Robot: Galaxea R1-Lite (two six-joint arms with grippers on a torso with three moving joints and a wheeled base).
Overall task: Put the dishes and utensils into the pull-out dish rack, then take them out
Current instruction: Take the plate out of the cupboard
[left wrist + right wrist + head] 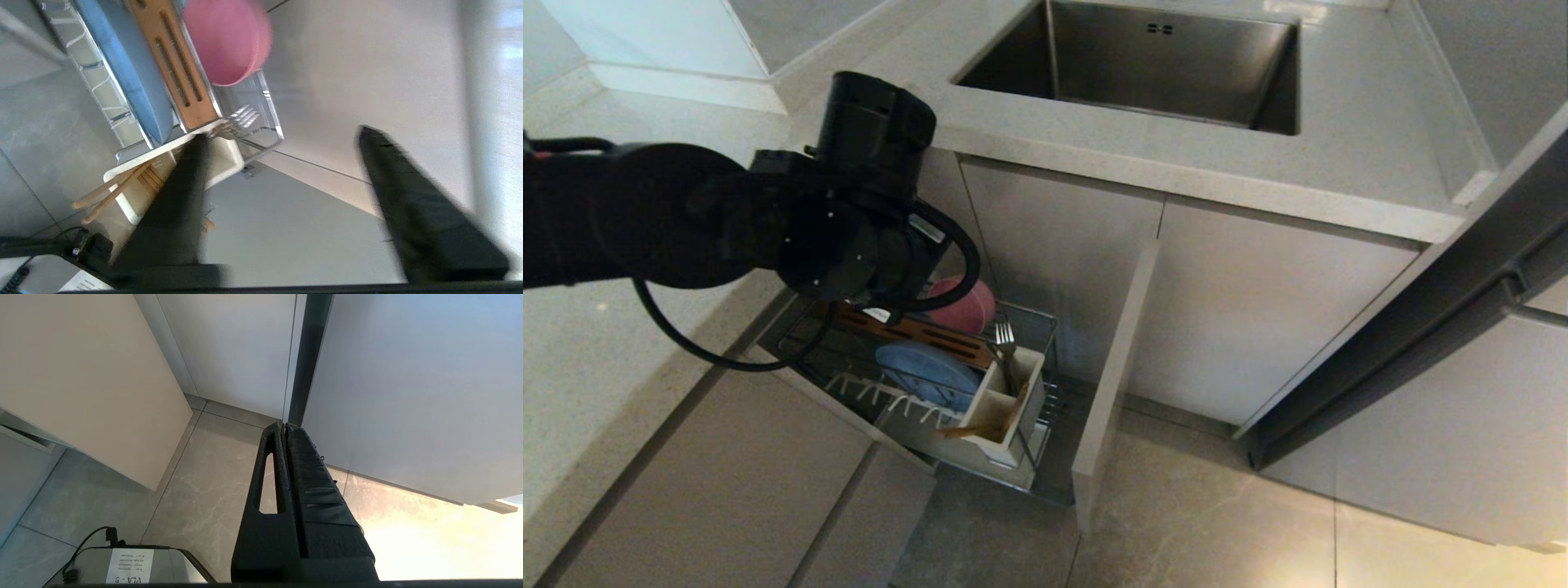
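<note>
Right now the left gripper [282, 134] hangs above the pull-out dish rack [1045, 327] with its fingers spread and nothing between them, while the right gripper [284, 426] is pressed closed and empty, far from the rack. Inside the rack, the pink bowl [968, 306] leans behind the wooden strip [915, 331], the blue plate [927, 371] stands in front of it, and the fork [1005, 339] and chopsticks [992, 425] stick out of the white utensil box [1029, 392] at the rack's front end. If the gripper descends slightly off line, one finger [179, 204] could, I think, hit the box's rim or push the fork aside, and a closing on the thin fork handle may slip.
</note>
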